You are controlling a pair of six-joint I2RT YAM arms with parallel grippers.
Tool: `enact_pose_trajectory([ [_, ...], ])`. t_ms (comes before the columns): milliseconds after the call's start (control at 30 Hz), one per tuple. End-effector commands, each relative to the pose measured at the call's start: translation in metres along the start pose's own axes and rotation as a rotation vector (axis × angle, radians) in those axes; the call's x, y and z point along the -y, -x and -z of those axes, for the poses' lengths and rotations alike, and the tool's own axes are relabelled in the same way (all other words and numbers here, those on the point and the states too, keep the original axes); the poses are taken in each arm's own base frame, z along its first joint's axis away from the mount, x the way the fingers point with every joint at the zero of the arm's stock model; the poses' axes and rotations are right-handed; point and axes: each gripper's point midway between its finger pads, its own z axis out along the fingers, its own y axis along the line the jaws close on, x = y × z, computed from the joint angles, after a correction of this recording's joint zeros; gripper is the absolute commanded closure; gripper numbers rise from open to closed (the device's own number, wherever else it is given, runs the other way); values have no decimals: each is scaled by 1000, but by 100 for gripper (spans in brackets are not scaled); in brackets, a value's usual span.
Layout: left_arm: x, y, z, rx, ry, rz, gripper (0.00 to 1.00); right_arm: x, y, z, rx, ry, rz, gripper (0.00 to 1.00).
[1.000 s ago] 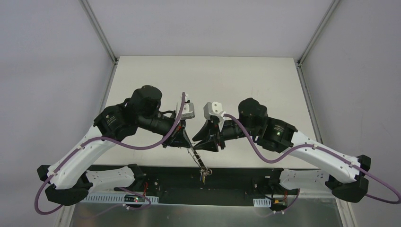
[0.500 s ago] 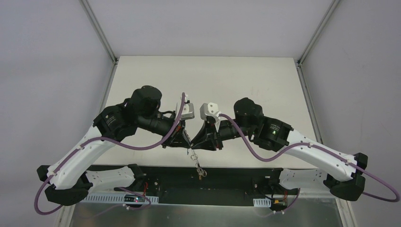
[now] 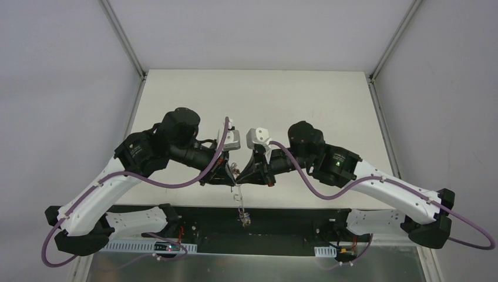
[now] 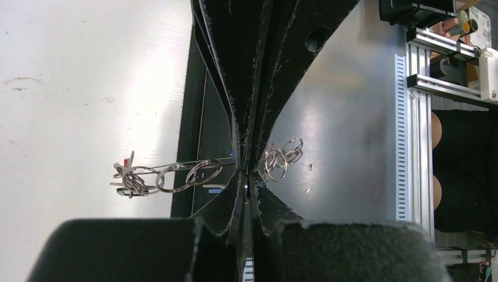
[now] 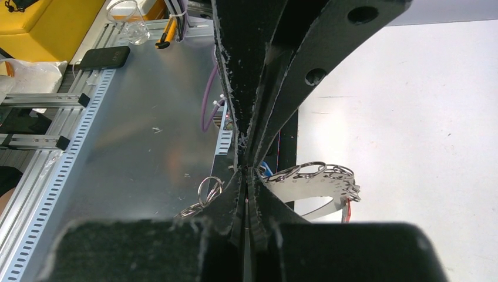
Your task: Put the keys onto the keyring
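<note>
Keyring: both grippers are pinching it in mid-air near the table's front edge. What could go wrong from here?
1. The left gripper and right gripper clamp the keyring at almost one spot, tips nearly touching; pulling apart could yank the thin wire from one grip, or fingers could collide.
2. Its loose end, with the keys, appears to hang past the table edge over the black base strip; a slip would likely drop it there.

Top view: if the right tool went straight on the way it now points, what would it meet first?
The left tool. The right tool points toward it, tip to tip, and both seem shut on the keyring that hangs below where they meet. Depth is hard to judge from above.
</note>
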Motion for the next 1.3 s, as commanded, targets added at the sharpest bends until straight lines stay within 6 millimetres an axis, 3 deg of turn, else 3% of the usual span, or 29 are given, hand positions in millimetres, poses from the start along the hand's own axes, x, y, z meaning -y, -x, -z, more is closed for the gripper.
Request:
enact_pose_trajectory([
  [0,7,23,12,82,9,-82,100,-12,28,2,75,45,53,100],
  [200,16,35,20,129,-1,-99,100,-3,44,9,202,-59,55,100],
  [400,29,60,42,290,29,-189,76,0,66,25,367,-152,71,100],
  [567,40,79,53,420,15,-270,68,-1,85,44,514,-206,102,100],
  [933,34,100,48,487,20,-322,67,-16,122,79,790,-215,237,100],
  [1267,34,111,61,625,70,-368,66,-41,149,90,865,-120,311,100],
])
